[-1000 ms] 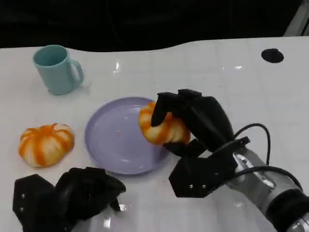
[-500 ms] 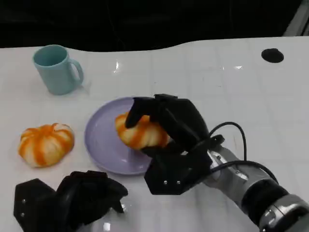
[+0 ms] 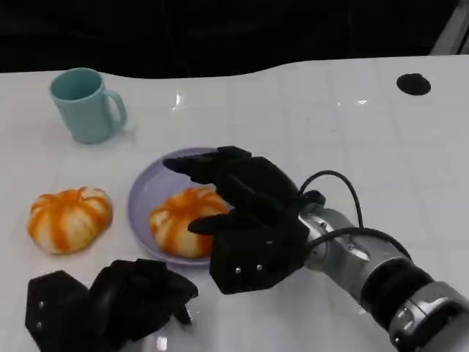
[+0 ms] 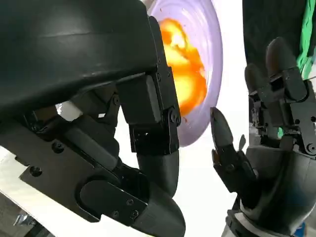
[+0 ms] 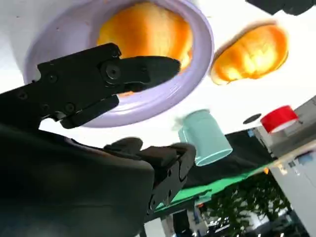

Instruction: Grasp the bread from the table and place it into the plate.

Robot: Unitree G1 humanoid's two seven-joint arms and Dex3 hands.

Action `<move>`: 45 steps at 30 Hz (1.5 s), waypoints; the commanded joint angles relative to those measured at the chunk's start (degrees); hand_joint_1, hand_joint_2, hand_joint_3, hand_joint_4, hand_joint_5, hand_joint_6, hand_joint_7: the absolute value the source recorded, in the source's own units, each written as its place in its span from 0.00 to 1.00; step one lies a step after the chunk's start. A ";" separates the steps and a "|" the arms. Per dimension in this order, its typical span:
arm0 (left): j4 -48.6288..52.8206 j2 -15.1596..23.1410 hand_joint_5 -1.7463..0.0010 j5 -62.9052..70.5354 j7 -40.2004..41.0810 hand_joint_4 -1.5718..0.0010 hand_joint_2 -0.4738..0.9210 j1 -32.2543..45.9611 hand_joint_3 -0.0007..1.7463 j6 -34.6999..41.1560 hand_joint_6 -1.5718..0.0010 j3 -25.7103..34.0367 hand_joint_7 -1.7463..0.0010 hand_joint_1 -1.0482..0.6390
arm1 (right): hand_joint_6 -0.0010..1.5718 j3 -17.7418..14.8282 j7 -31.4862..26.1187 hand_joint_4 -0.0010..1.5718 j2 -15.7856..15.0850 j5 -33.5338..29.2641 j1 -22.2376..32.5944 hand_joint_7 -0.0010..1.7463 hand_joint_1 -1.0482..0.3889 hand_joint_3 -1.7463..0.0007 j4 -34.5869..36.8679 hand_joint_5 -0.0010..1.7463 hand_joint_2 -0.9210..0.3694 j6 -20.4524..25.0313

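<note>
Bread (image 3: 180, 222) resting inside the plate (image 3: 146, 196), lower centre of the frame, with the right hand (image 3: 238, 213) spread just above and to its right, fingers apart and grasping nothing. Probably light, soft and easily dented, so best cupped around its rounded sides rather than pinched on top. Second orange loaf (image 3: 69, 218) at left on the worktop (image 3: 381, 154), teal mug (image 3: 86, 104) upper left, left hand (image 3: 110, 304) curled shut, empty, at lower left.
</note>
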 commanded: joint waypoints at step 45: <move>-0.37 -0.14 0.14 0.17 0.92 0.42 0.80 1.01 0.14 0.28 0.00 -0.25 0.81 0.00 | 0.48 -18.69 -1.48 0.43 -22.21 12.65 40.53 0.58 0.52 0.54 -32.30 0.85 0.26 -25.33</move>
